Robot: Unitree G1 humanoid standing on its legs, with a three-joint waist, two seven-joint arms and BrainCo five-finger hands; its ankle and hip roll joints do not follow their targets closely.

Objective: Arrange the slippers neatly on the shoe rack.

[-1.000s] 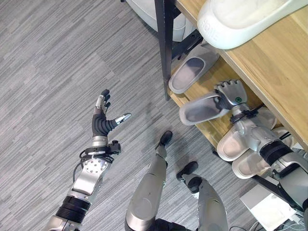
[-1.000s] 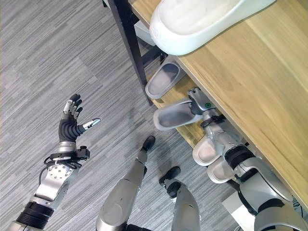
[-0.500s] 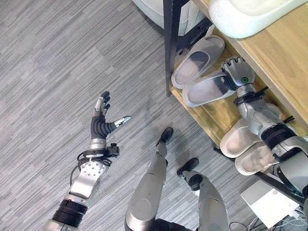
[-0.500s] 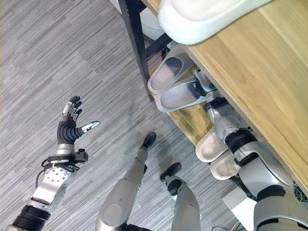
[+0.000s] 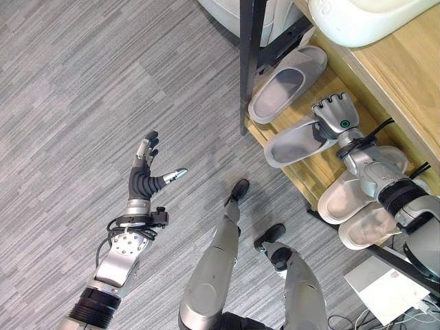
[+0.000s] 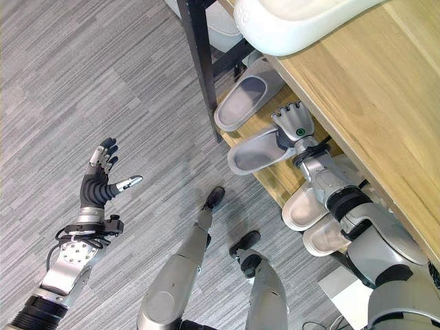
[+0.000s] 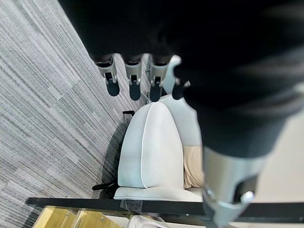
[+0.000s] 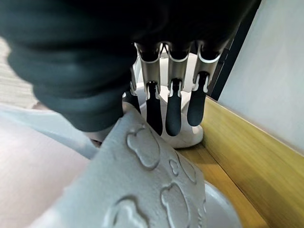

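A grey slipper (image 5: 294, 142) lies on the shoe rack's lower shelf (image 5: 313, 172), its heel over the front edge. My right hand (image 5: 335, 118) holds it at the strap (image 8: 152, 190): the fingers (image 8: 173, 114) lie along the strap and the thumb is hidden beneath. A second grey slipper (image 5: 287, 84) sits just beyond it, a small gap apart. Two pale slippers (image 5: 349, 197) (image 5: 368, 225) lie side by side further along the same shelf. A white slipper (image 5: 364, 15) rests on the top shelf (image 5: 405, 75). My left hand (image 5: 143, 175) hangs open over the floor, away from the rack.
The rack's black post (image 5: 249, 62) stands at the near corner by the grey slippers. A pale upholstered seat (image 7: 152, 152) sits behind the rack. A white box (image 5: 385, 295) lies on the floor at the lower right.
My right hand drew the grey slipper back from beside its mate, opening a gap between them and leaving its heel over the shelf edge. The camera shifted. The left hand stayed put.
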